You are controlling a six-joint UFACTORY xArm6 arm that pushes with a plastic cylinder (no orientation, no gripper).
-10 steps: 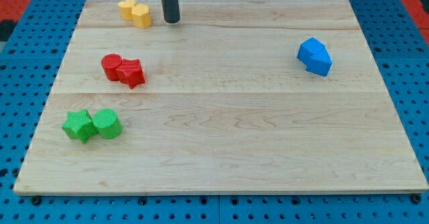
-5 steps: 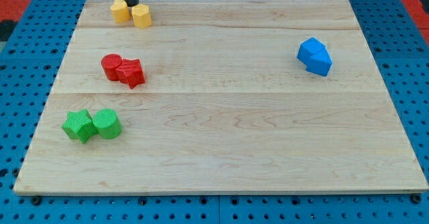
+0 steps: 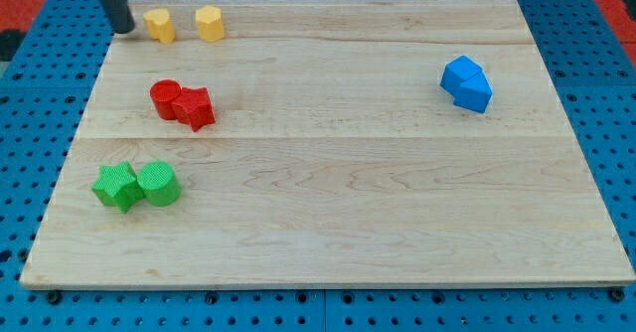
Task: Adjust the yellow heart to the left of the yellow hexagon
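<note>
The yellow heart [image 3: 158, 24] lies near the board's top left corner. The yellow hexagon [image 3: 209, 22] lies to its right, with a clear gap between them. My tip [image 3: 123, 29] rests just left of the yellow heart, close to the board's left edge, apart from the heart by a small gap.
A red cylinder [image 3: 165, 97] touches a red star [image 3: 196, 107] at the left middle. A green star [image 3: 117, 186] touches a green cylinder [image 3: 159, 183] at the lower left. Two blue blocks [image 3: 466, 83] sit together at the right. The wooden board [image 3: 328, 173] lies on a blue pegboard.
My tip moved left, from right of the yellow pair, past their top, to left of the heart. The heart slid left and parted from the hexagon.
</note>
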